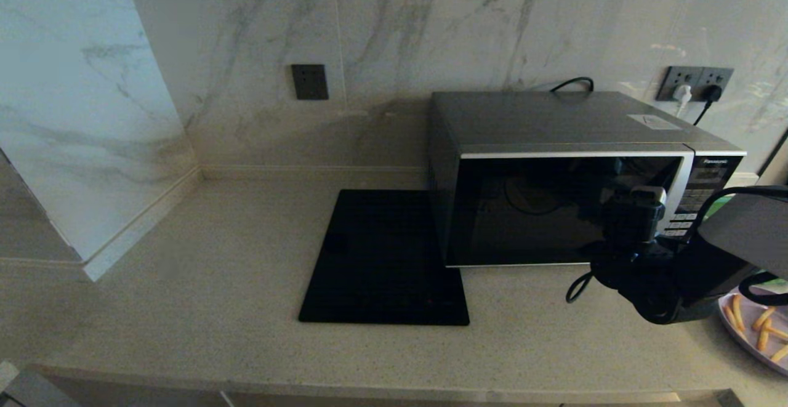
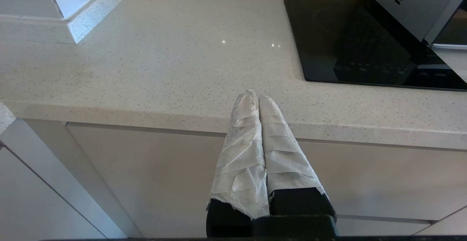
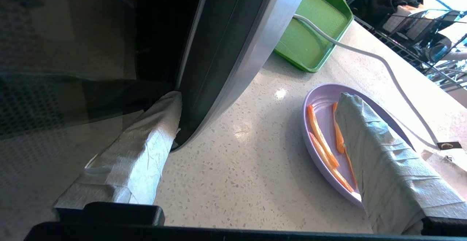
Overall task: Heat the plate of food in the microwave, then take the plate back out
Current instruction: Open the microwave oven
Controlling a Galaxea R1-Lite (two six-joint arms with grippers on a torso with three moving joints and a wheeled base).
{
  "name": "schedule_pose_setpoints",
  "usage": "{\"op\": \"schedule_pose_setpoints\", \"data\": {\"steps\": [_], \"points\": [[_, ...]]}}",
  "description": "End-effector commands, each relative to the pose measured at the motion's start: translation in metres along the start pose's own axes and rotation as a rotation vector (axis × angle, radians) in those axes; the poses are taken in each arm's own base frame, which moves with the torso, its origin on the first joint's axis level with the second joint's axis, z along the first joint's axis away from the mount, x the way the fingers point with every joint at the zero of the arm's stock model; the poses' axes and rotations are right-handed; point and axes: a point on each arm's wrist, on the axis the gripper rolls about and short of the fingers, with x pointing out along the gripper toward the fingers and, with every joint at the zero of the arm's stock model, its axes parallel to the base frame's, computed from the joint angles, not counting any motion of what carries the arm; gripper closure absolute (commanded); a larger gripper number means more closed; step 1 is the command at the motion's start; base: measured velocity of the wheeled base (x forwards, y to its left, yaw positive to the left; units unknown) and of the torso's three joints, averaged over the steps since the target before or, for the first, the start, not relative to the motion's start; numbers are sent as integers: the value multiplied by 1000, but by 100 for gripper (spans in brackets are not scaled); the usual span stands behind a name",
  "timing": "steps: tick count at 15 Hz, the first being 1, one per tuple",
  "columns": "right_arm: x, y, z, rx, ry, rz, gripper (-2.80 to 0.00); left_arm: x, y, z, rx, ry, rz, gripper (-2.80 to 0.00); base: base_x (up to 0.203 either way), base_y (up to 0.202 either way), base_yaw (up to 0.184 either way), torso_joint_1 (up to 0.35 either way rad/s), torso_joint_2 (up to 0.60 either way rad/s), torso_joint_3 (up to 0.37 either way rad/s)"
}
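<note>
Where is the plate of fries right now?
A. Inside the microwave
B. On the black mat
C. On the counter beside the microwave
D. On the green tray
C: the plate of fries sits on the counter next to the microwave, whose door is closed.

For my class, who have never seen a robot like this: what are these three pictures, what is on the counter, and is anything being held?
This is a two-armed robot. One picture looks down from its head; the other two come from cameras on its wrists. On the counter stand a microwave, door closed, a black mat, a green tray, and the plate of food with fries. The right gripper is open, one taped finger at the door's edge, the other over the plate. The left gripper is shut and idle by the counter's front edge. Nothing is held.
</note>
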Motion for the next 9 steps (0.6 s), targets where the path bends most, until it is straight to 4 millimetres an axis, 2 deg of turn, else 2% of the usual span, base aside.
{"op": "schedule_pose_setpoints", "data": {"steps": [1, 9], "points": [[8, 12, 47, 169, -93, -12, 0, 0, 0, 0, -1, 0, 1, 0, 0, 0, 0, 0, 0, 0], [8, 14, 38, 169, -96, -10, 0, 0, 0, 0, -1, 0, 1, 0, 0, 0, 0, 0, 0, 0]]}}
